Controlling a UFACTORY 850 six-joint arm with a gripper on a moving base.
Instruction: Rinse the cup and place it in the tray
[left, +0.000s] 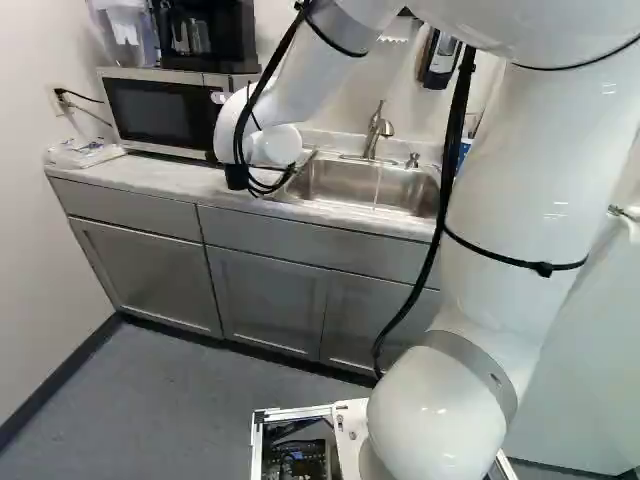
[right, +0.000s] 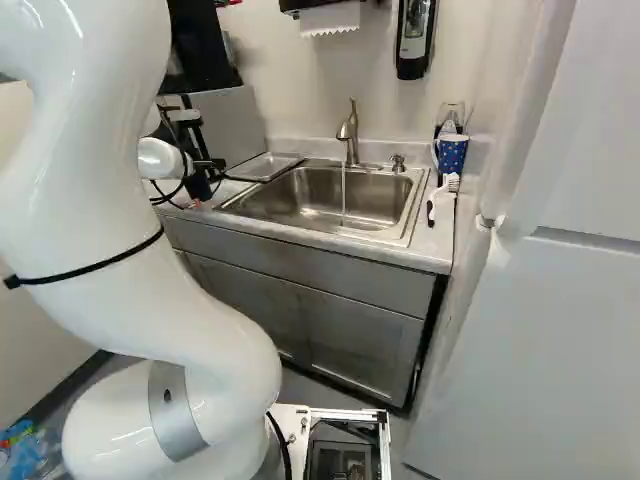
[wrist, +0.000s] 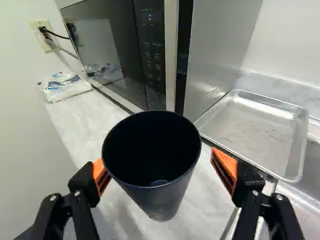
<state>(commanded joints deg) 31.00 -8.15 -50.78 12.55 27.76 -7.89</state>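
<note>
Beside the sink, on the pale, marble-patterned counter (wrist: 75, 117), a smooth, dark, plastic-looking tapered cup (wrist: 160, 195) is standing upright, its open mouth facing up, as far as the views show. The black two-fingered gripper (wrist: 161, 167) is straddling it, spread wide, its orange pads (wrist: 225, 165) standing on either side; one is lying against or very near the wall, while a gap is showing at the other, so it isn't clamping the cup.

From the curved, brushed-metal faucet (right: 350, 132), a thin stream of water (right: 343, 200) is already running into the rectangular stainless steel sink (right: 412, 218). Next to the basin, the shallow, silver metal tray (wrist: 260, 127) is waiting without the cup.

Judging by this, the task is sitting near its start: the water is flowing and the gripper is surrounding the cup, but whether any rinsing is done, the pictures aren't showing. Closing on the cup, carrying it under the stream, rinsing it and setting it down in the tray are probably all remaining.
</note>
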